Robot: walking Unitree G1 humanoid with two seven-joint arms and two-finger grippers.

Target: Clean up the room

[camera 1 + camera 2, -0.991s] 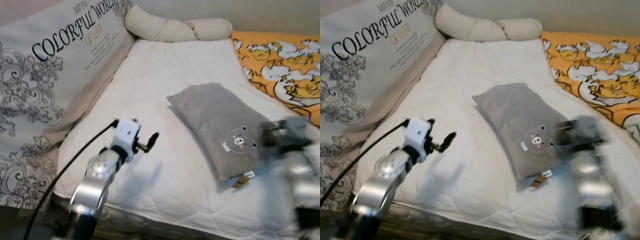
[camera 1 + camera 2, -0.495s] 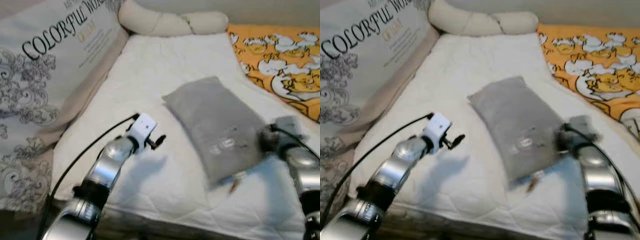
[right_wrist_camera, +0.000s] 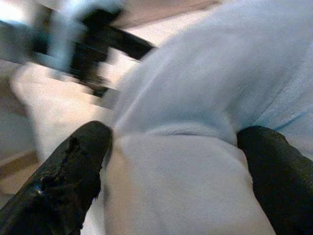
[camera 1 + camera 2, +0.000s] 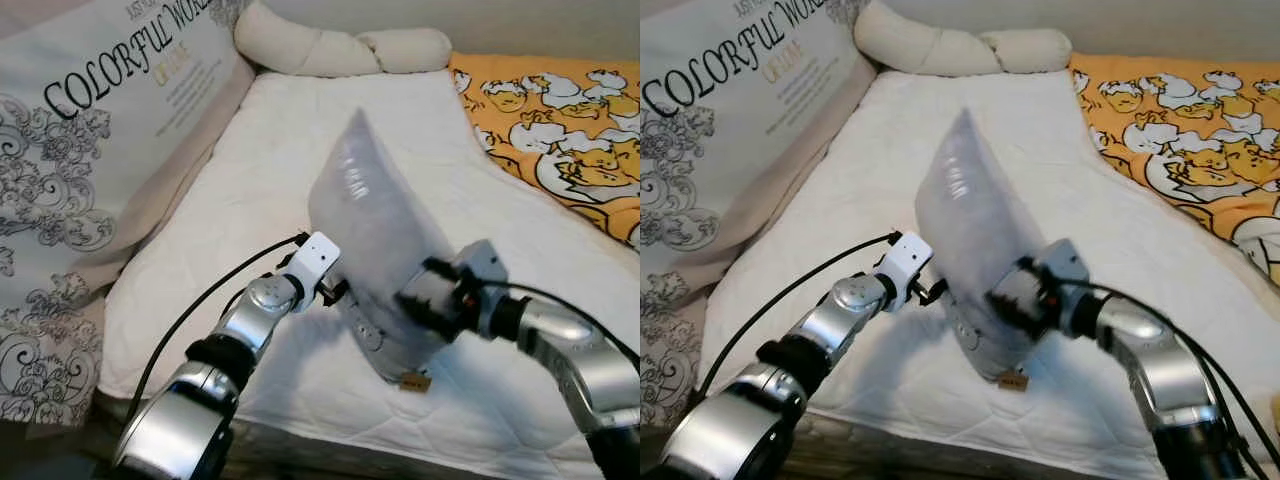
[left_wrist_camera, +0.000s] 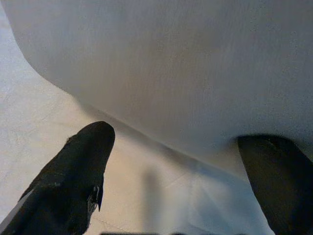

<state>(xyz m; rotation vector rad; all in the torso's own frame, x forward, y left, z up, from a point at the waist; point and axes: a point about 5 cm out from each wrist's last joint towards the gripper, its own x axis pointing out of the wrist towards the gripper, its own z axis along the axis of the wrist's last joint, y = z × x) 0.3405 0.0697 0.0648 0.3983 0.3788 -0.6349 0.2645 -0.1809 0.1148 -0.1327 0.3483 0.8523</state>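
Wide white quilted mattress [image 4: 250, 180] as the working surface, front edge near the camera with a dark strip below. Along the mattress's left side, a big cream cushion [image 4: 90, 150] with grey scrollwork, printed "COLORFUL WORLD" with smaller unreadable lines beneath. At the mattress's far end, a cream bolster [image 4: 340, 50] against the wall. Over the mattress's right side, an orange blanket [image 4: 560, 130] with white cartoon figures. Open white quilting behind and left of the grey pillow. Grey pillow [image 4: 380, 230] lifted and tilted on edge above the mattress's middle, small tan tag hanging at its lower corner, writing on it too small to read. Left gripper [image 4: 333, 291] against the pillow's left lower side, fingers [image 5: 78, 171] spread with one pressing the fabric. Right gripper [image 4: 425, 300] clamped on the pillow's right side, fingers [image 3: 68, 171] pinching a fold of cloth
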